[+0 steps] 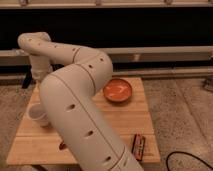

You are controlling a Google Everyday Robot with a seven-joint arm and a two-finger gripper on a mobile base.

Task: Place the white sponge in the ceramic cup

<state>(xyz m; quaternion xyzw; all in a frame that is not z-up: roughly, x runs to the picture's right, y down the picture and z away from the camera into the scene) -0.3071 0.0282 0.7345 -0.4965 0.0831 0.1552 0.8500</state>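
- Where the arm is reaching back over the far left part of the worktop, the claw is hanging at its end, pointing downward, just behind and above the ceramic cup.
- The claw is closed, but whether it is clamped on anything, I cannot tell, since the wrist and the arm's own bulk are hiding that end.
- The white sponge is not showing anywhere in this view, so its place cannot be told.
- The ceramic cup is standing upright near the left edge of the worktop, its right side lying partly behind the arm's big forearm link.
- The arm is sweeping from the lower middle of the view up across the left half of the worktop, then bending back at an elbow toward the left and dropping to the claw.
- An orange-red bowl is sitting on the far right part of the worktop, just beside the arm's upper link and well apart from the cup.
- A small dark packet is lying near the front right edge of the worktop.
- A reddish-brown item is peeking out at the front left, mostly hidden behind the arm.
- The worktop is standing on a speckled floor, with a dark wall running behind it.
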